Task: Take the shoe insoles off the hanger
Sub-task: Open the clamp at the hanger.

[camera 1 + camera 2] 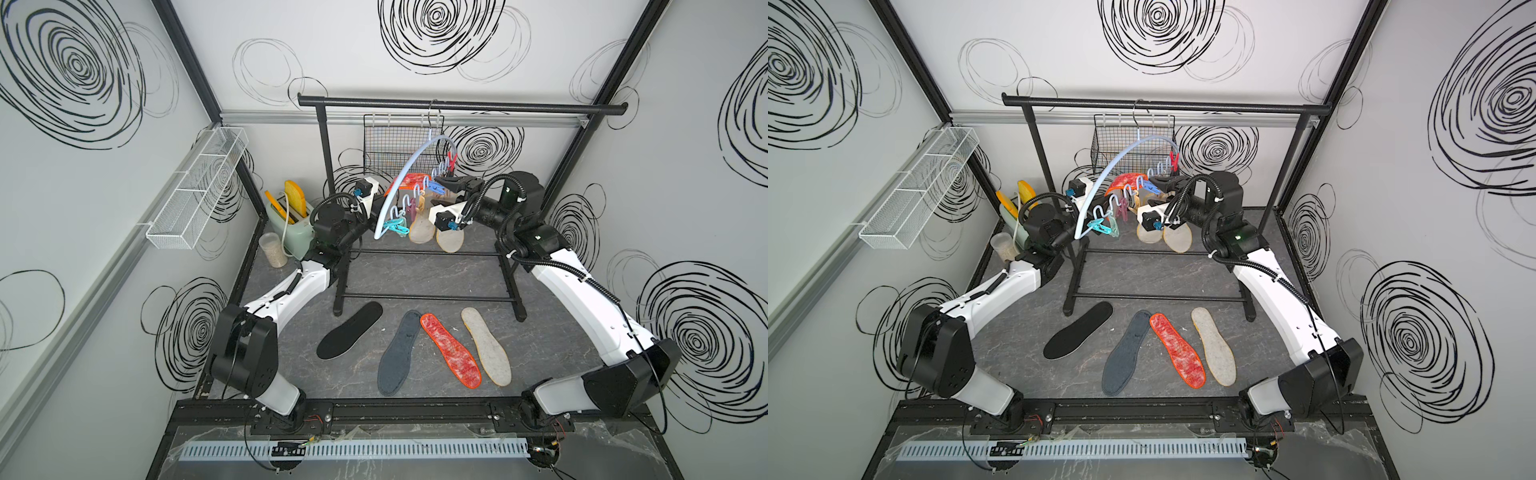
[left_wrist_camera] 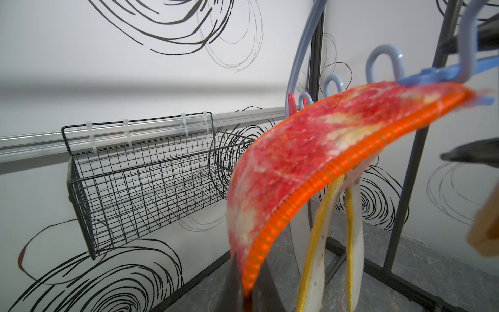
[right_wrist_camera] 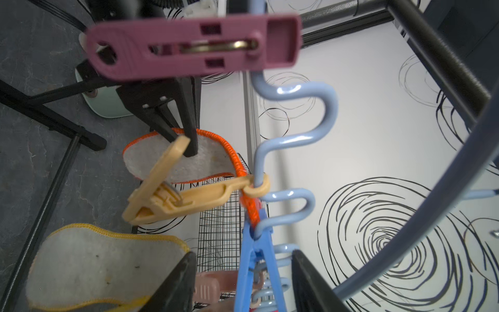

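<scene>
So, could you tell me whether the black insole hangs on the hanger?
No, the black insole lies flat on the tabletop.

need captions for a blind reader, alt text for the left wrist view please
The left gripper pinches one end of a red insole, whose far end a blue peg clips to the hanger. Two yellow-edged insoles hang beyond it; a wire basket hangs behind.

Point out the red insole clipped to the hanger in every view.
In a top view: red insole, near the centre, above the picture's middle.
In a top view: same place, slightly further left.
Left wrist: fills the middle, red face showing, bent.
Right wrist: pale underside with an orange rim, near the middle.
Shared landmark: black wire basket, behind it in every view.
</scene>
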Available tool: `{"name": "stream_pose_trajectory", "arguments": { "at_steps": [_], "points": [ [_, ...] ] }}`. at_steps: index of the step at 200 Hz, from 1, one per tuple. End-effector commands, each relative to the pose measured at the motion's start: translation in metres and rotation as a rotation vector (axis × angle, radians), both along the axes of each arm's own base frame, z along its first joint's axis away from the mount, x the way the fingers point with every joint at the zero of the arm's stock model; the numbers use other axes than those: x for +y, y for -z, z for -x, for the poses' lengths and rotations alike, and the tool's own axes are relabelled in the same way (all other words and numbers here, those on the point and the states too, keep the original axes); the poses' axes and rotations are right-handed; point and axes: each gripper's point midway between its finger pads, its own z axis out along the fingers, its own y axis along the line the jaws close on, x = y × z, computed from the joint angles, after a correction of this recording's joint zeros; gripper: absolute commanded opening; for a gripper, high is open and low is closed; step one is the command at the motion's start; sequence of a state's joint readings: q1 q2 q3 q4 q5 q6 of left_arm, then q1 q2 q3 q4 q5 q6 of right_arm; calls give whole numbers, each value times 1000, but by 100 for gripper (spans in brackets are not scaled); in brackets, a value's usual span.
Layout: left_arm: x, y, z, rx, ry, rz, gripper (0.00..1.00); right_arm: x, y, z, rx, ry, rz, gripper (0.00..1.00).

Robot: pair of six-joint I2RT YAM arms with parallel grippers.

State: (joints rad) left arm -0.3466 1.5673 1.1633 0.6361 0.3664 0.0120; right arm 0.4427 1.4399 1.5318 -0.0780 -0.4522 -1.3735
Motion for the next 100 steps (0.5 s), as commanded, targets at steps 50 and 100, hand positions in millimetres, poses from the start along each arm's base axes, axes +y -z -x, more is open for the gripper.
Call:
{"name": "stream_pose_trajectory", "arguments": {
  "at_steps": [50,100],
  "points": [
    [10,-24,13,-77,1,26,0,-1,-27,-6,-166,13,40,40],
    [15,-28,13,-80,-2,34,0,1,-30,-1,-188,-6,40,33]
  ]
}}
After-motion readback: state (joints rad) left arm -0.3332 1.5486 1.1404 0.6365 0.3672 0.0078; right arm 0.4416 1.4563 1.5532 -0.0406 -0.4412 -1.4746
